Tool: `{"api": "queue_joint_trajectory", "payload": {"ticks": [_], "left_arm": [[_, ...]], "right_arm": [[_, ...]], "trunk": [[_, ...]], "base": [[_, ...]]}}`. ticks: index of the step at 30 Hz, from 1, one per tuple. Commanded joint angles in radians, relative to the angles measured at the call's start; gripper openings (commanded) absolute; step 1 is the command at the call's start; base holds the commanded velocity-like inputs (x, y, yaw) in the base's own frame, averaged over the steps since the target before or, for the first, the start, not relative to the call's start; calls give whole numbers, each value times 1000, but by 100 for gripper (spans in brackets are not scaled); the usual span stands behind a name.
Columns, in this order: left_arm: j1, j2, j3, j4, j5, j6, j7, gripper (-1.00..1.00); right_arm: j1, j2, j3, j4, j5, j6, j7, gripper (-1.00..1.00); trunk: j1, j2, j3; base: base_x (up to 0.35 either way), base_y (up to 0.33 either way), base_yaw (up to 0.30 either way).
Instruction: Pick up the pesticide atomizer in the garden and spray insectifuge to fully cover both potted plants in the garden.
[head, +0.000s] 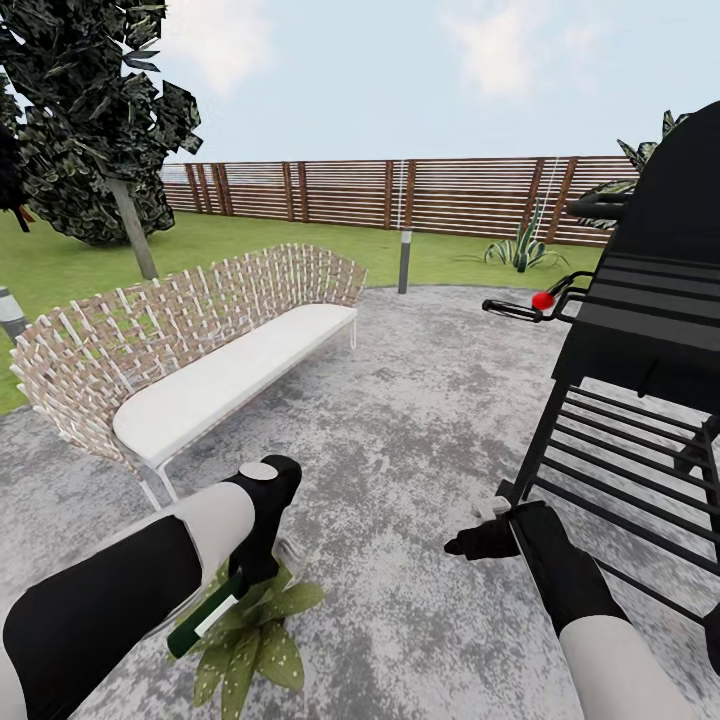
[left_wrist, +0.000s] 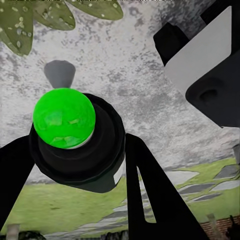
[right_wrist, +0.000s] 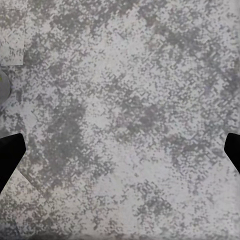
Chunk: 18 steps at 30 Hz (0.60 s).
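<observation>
With the pesticide atomizer (head: 205, 620) already picked up and clamped in the left gripper (head: 250, 580) directly above one potted plant (head: 255, 640) on the patio (head: 400, 420), spraying remains; the right gripper (head: 480, 540) hangs open, empty.

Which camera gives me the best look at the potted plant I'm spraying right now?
The head view: the potted plant lies on the patio beneath the left gripper, which holds the pesticide atomizer over it, leaves spread in a rosette. The left wrist view catches a few spotted leaves at the frame edge. The right wrist view faces bare paving.
</observation>
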Motion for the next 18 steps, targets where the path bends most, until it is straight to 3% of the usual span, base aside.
{"api": "queue_joint_trajectory", "payload": {"ticks": [1,8,18], "left_arm": [[0,0,2,-2,-11,10,-9,-100],[0,0,3,-78,-11,11,-9,-100],[0,0,3,-85,-10,11,-9,-100]], "right_arm": [[0,0,-2,-1,10,2,10,100],[0,0,-2,-1,10,2,10,100],[-1,0,-2,-1,10,2,10,100]], "trunk": [[0,0,-1],[0,0,-1],[0,0,-1]], "base": [[0,0,0],[0,0,0],[-25,0,0]]}}
